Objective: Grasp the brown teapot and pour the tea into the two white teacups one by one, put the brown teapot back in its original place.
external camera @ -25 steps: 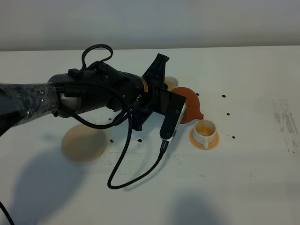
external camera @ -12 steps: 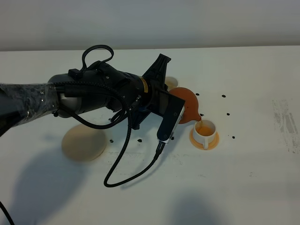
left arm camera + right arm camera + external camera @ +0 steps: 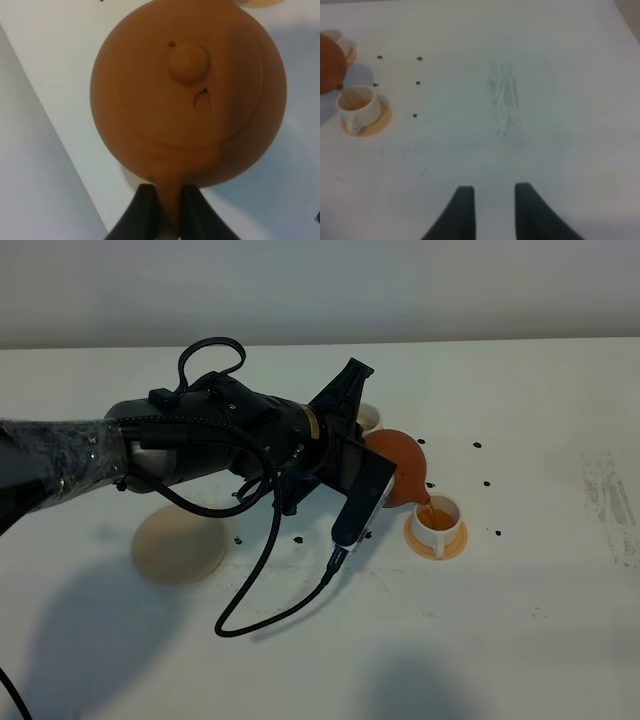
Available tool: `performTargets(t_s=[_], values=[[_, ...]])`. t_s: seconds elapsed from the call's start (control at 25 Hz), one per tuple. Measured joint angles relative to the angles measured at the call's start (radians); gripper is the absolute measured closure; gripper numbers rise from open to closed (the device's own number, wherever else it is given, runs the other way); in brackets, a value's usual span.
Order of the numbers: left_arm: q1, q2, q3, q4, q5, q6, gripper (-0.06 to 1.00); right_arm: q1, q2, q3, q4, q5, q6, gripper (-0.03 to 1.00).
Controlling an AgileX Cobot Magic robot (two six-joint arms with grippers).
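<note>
Near the middle of the smooth white table [image 3: 540, 620], the squat, matte reddish-brown clay teapot [image 3: 402, 453] hangs tilted. Its handle-to-spout axis runs toward the right edge, and the spout dips over a small white cylindrical teacup [image 3: 440, 520] on a round orange saucer [image 3: 420, 539], with amber tea [image 3: 437, 513] inside. The left gripper [image 3: 169, 197] pinches the loop handle [image 3: 168, 210] between its dark fingers, while the right gripper [image 3: 494, 192] has its fingers slightly apart over bare table, holding nothing.

We noted the left arm [image 3: 200, 445] and its drooping cable [image 3: 280, 615] filling the left and centre of the frame. Just right of centre, the tilted brown teapot [image 3: 405, 462] hung over the near teacup [image 3: 438, 516] on its saucer [image 3: 412, 535]. The far teacup [image 3: 367, 418] sat half hidden behind the arm. The beige coaster [image 3: 180, 545] lay at lower left. We found bare table [image 3: 560, 570] across the right side and lower edge.
</note>
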Motion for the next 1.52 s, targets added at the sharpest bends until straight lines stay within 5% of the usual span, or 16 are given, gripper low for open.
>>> performTargets(t_s=[1.52], values=[[-0.001,0.000,0.000,-0.005,-0.025,0.115,0.85,0.000,0.000,0.000,0.000,0.000,0.000,0.75]])
